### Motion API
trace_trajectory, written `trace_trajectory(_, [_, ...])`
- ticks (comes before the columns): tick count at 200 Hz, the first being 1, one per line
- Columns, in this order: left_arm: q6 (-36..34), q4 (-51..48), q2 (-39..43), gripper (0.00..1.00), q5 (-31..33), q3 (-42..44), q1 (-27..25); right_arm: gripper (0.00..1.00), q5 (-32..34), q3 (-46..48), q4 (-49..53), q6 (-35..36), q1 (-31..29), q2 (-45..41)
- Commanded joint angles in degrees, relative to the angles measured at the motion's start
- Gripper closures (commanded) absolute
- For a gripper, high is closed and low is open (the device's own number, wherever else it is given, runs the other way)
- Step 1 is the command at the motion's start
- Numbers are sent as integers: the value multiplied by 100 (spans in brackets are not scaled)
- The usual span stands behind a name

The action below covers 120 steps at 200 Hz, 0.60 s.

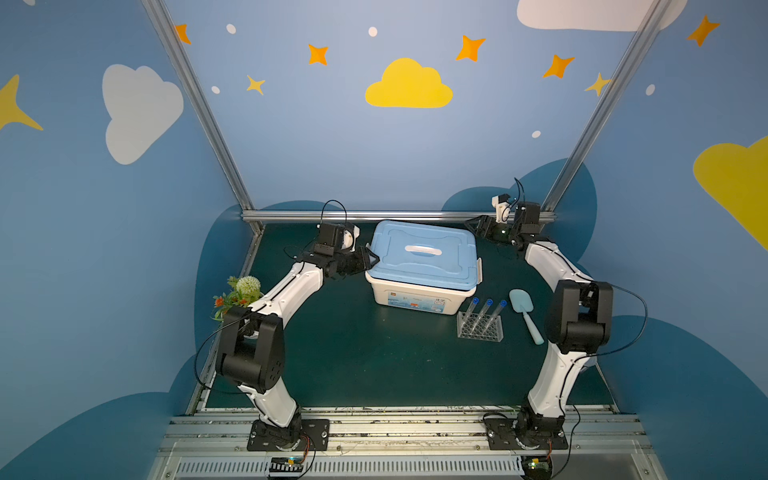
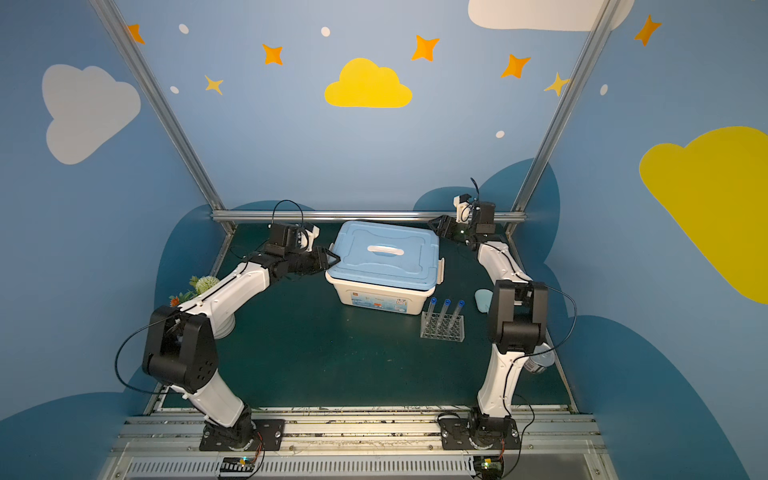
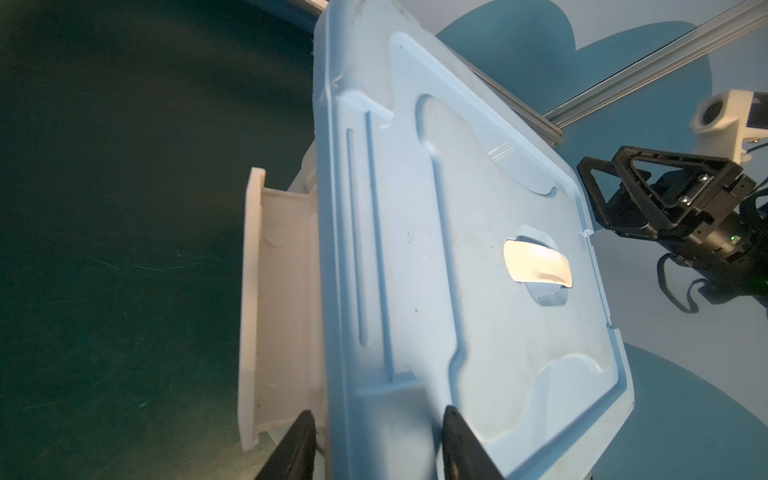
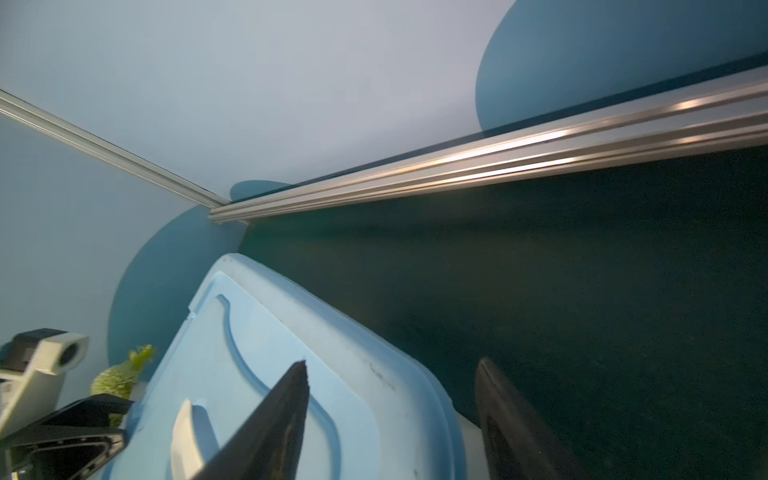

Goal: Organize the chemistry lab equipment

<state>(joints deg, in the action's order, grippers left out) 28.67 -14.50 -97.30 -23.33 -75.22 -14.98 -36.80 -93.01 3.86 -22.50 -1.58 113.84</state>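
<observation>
Left fingers [image 3: 299,451] half-parted, right fingers [image 4: 286,424] wider apart — both pointing inward

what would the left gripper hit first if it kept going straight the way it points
The blue lid: the left gripper points straight at its edge, jaws either side of the rim; contact is unclear.

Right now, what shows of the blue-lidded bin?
White plastic bin, label on its front, flat mid-table. Its light blue lid is on, with a recessed white handle and a white side latch. The left end effector straddles the lid's left edge; the right end effector hovers open near its back right corner.
</observation>
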Motion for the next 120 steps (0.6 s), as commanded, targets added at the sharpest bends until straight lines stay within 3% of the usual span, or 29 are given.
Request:
trace_trajectory(1, [-107,-44,86,51,11,34,-39,37,-722,-180,-137,-454,-33,94])
trace_trajectory(120, [-92,-6,112,51,11,60,-44,40,-738,-164,19,-397,-57,295])
